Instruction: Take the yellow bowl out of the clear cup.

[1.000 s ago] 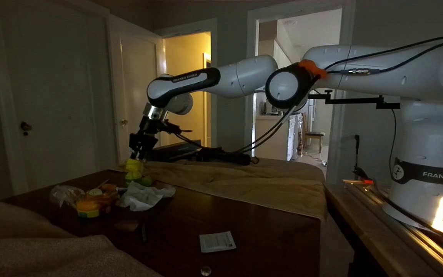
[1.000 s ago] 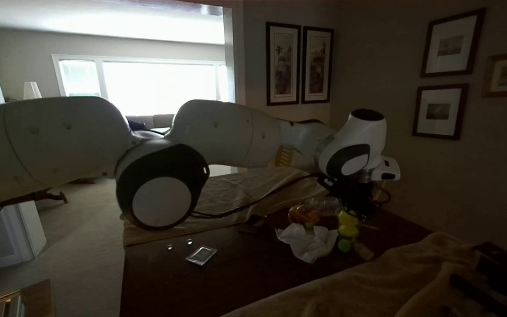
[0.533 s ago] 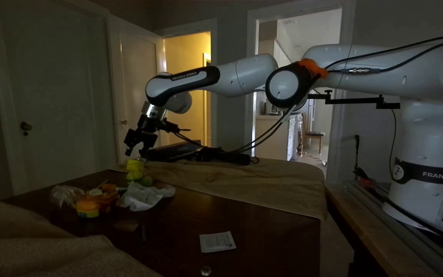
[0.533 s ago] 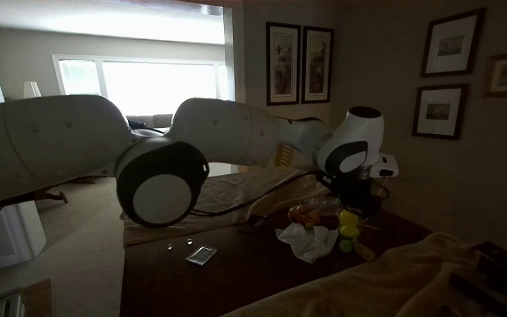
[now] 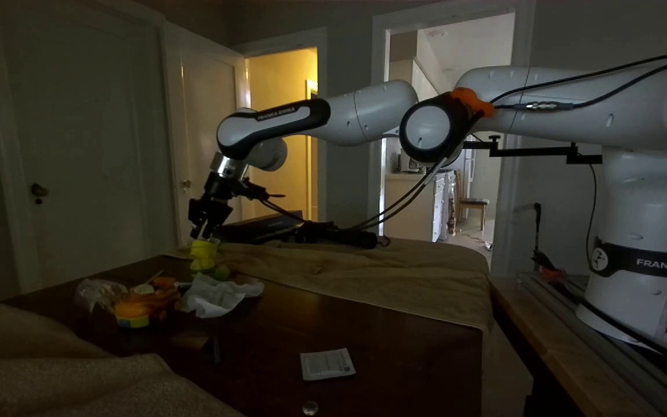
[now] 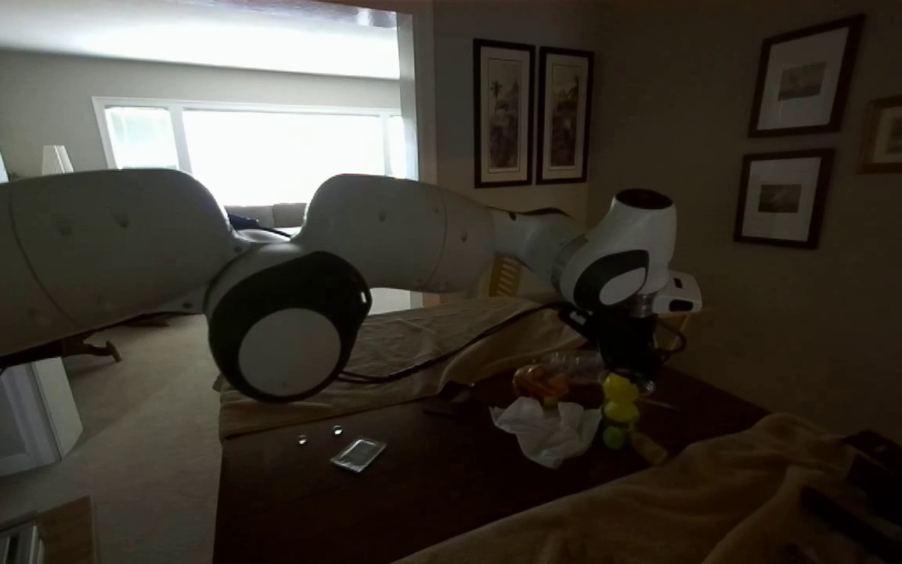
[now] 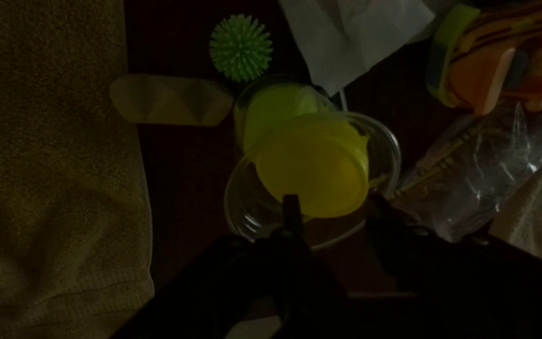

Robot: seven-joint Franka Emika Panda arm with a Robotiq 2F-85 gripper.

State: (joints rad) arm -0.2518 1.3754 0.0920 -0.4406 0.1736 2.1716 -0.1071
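Yellow bowl (image 7: 315,169), 1, inside 1 clear cup (image 7: 250,219); 1 gripper (image 7: 334,200) above, partway spread, holding nothing.

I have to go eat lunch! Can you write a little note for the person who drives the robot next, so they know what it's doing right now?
Claw: jaws partly open, at the clear cup's mouth; no grip shows, but it's too dark to tell if it touches anything.
Yellow bowl: inside the clear cup.
Done: claw is at the cup; bowl not out yet.
Left: grip the bowl and lift it out.
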